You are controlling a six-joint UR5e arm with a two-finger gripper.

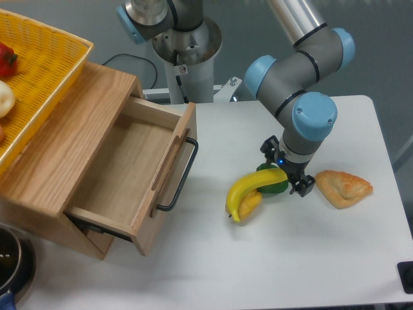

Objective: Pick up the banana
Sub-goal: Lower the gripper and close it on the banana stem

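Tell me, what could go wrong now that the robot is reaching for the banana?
The gripper is open above one end of the banana; if it grips only there, the long free part might swing down or slip out. The banana also lies against the small yellow-orange vegetable and a green item, so lifting could nudge or drag them. The pastry sits close beside the gripper and might get bumped.
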